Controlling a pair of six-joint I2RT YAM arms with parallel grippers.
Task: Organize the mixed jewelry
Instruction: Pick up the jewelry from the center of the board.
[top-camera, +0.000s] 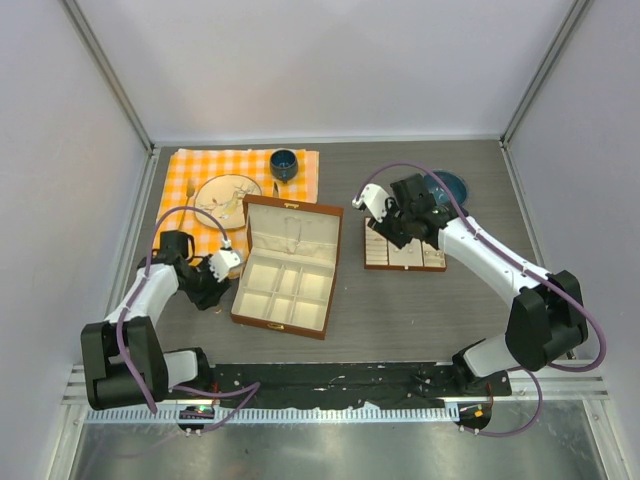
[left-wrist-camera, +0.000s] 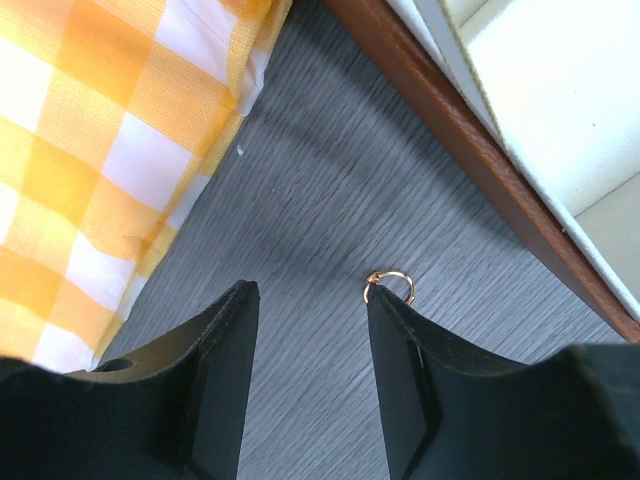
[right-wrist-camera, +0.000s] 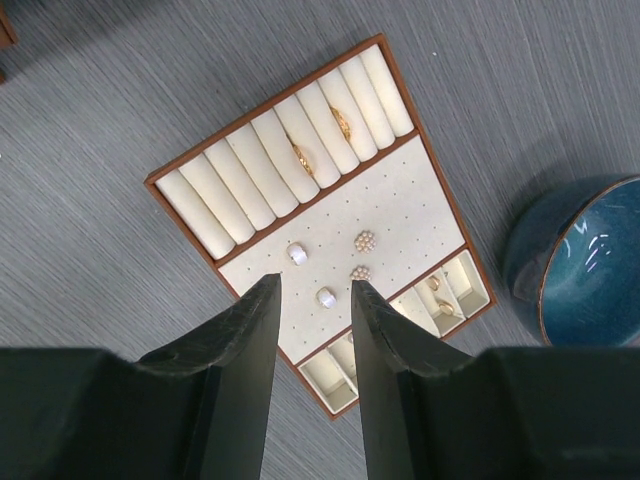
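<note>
The step in hand looks like picking up a stray ring (left-wrist-camera: 388, 286), which lies flat on the bare bench between the cloth (left-wrist-camera: 90, 150) and the brown wall of the box (left-wrist-camera: 470, 150). The left hand (left-wrist-camera: 310, 300) hangs low over it, jaws about half apart and holding nothing. The ring sits just off the tip of the finger (left-wrist-camera: 400, 380) nearer the box, not centred in the gap. The right hand (right-wrist-camera: 315, 283) hovers above the tray (right-wrist-camera: 400, 200), also open and empty. Two gold bands (right-wrist-camera: 303, 160) are already slotted in the tray's rolls, with a few studs on the pad below and a blue bowl (right-wrist-camera: 580, 270) close by. No chain shows in any view. The next move probably calls for shifting the left hand toward the box so the ring falls between the fingers. It then has to drop to the bench and pinch finely, since so thin a ring could easily skid away or slip out.
</note>
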